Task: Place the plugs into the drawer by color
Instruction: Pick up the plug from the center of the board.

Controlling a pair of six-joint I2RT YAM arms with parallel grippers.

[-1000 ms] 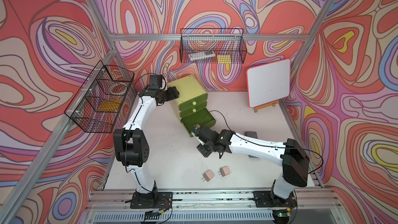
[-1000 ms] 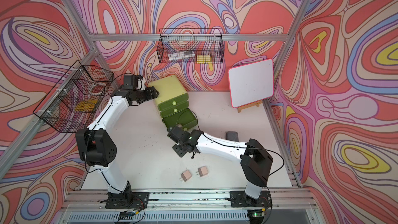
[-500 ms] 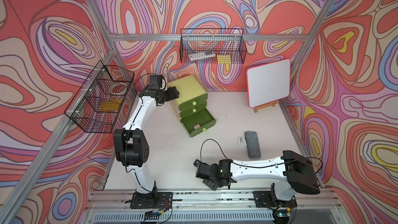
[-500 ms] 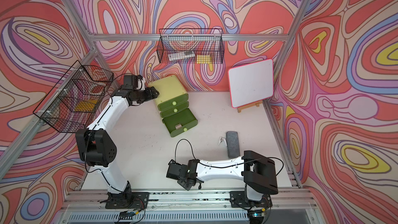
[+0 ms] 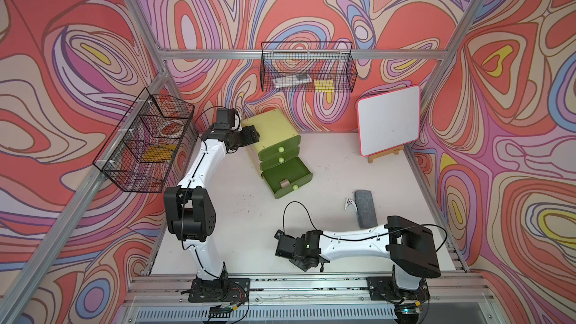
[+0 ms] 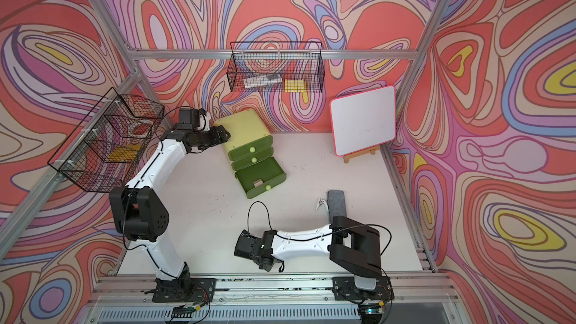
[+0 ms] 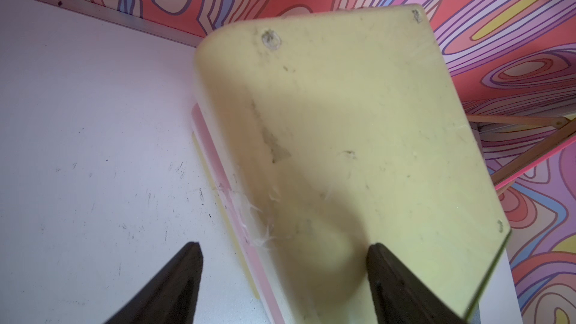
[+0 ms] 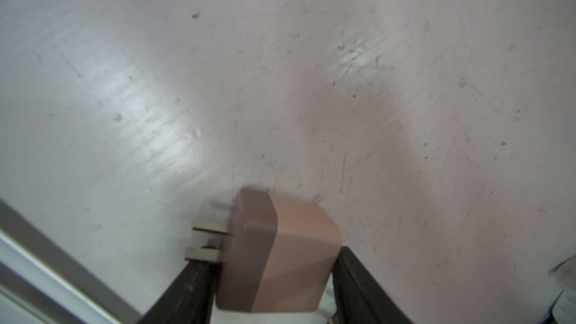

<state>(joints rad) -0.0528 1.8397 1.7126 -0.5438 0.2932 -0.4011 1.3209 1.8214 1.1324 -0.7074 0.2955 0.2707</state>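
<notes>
The pale yellow-green drawer cabinet (image 5: 274,130) (image 6: 246,129) stands at the back, its bottom drawer (image 5: 294,168) pulled out. A small pinkish plug (image 5: 284,183) lies in it by the knob. My left gripper (image 5: 254,135) (image 7: 283,246) is open astride the cabinet's (image 7: 343,120) left top edge, one finger over the top and one over the table. Near the table's front edge, my right gripper (image 5: 304,258) (image 8: 271,257) is partly open around a pink plug (image 8: 280,250) low over the table, prongs sideways. In both top views its wrist hides that plug.
A grey felt eraser (image 5: 365,210) and a small white scrap (image 5: 350,203) lie right of centre. A whiteboard on an easel (image 5: 388,124) stands at the back right. Wire baskets hang on the back wall (image 5: 307,71) and the left wall (image 5: 146,148). The front rail (image 8: 46,244) runs close to the right gripper.
My right arm swung from the open drawer down to the table's front, where two pink plugs lay; it now covers them. A plug shows in the drawer. The left arm has not moved.
</notes>
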